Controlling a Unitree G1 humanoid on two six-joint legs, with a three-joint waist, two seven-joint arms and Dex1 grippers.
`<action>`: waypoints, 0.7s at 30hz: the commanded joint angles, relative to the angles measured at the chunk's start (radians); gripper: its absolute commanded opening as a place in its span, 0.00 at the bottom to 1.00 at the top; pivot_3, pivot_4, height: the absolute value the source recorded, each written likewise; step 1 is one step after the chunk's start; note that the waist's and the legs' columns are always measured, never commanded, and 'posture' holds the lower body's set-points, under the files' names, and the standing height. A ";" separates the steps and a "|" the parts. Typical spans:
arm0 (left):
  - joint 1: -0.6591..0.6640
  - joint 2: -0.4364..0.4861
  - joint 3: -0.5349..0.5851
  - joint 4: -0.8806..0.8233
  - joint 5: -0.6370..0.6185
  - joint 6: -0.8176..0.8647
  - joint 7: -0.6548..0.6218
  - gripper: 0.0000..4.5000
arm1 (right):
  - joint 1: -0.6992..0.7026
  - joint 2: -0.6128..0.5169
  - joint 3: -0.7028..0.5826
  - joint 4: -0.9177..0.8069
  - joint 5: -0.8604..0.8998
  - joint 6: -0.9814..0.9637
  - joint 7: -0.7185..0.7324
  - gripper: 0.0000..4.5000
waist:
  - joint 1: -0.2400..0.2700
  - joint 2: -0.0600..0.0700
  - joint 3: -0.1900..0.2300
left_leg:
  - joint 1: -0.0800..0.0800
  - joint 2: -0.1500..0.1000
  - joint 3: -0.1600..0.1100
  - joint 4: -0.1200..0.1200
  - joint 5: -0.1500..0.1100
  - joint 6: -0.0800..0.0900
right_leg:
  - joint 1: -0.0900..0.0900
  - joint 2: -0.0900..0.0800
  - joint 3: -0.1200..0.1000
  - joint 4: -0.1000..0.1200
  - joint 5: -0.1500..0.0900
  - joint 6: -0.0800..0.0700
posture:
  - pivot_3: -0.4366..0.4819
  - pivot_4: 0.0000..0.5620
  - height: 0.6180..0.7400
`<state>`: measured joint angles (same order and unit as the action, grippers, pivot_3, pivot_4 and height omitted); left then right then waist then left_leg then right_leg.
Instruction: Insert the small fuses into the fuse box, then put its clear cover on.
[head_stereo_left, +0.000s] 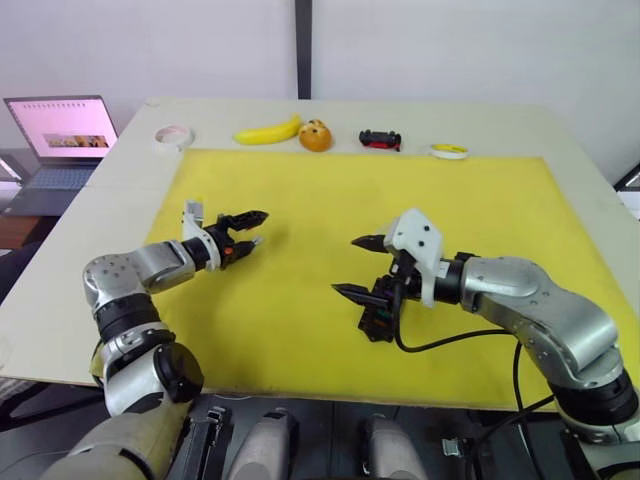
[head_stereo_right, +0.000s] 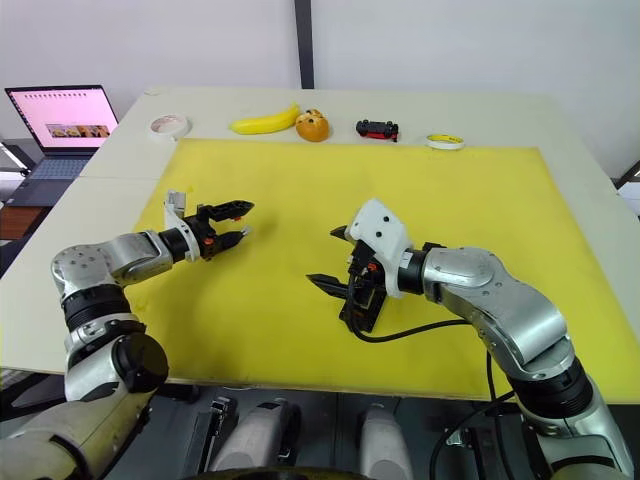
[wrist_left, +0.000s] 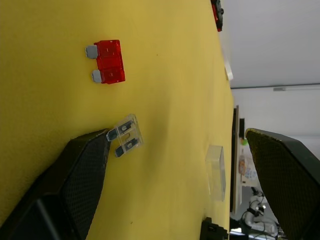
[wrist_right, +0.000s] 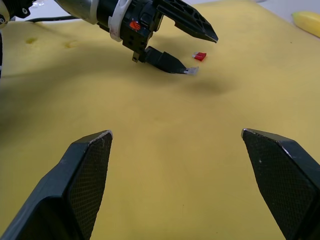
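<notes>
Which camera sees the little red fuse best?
The left wrist view: the red fuse lies big and plain on the yellow mat, its two grey prongs showing, beyond a clear fuse by the left gripper. The right wrist view shows it as a tiny red speck. In the eye views I cannot make it out.
</notes>
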<state>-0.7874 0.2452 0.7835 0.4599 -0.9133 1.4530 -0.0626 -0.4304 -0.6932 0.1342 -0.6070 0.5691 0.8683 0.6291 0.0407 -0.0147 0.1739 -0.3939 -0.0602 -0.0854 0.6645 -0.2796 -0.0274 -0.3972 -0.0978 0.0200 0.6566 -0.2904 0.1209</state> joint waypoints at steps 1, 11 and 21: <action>0.009 -0.036 0.001 0.002 -0.012 0.043 0.024 0.70 | -0.001 -0.008 -0.037 -0.042 0.007 -0.001 0.000 1.00 | 0.000 0.000 0.000 | 0.000 0.000 0.000 0.000 0.000 0.000 | 0.000 0.000 0.000 0.000 0.000 0.000 | 0.48 0.27 1.00; 0.008 -0.006 0.008 0.033 0.000 0.036 0.028 0.62 | 0.005 -0.016 -0.047 -0.046 0.010 0.007 0.001 1.00 | -0.004 0.000 0.000 | -0.001 0.000 0.000 0.000 0.000 0.000 | 0.000 0.000 0.000 -0.001 0.000 0.000 | 0.48 0.27 1.00; 0.028 0.029 -0.009 0.071 0.021 -0.003 -0.017 0.62 | 0.011 -0.019 -0.056 -0.047 0.007 0.005 0.004 1.00 | -0.014 0.000 0.000 | -0.001 0.001 0.001 -0.001 0.000 0.000 | -0.001 0.001 0.000 -0.001 0.000 0.000 | 0.48 0.27 1.00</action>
<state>-0.7803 0.2720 0.7968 0.5117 -0.9052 1.4570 -0.0803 -0.4120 -0.7010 0.1107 -0.6148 0.5718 0.8802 0.6301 0.0265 -0.0151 0.1742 -0.3945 -0.0592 -0.0848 0.6639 -0.2797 -0.0274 -0.3979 -0.0972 0.0199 0.6552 -0.2903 0.1210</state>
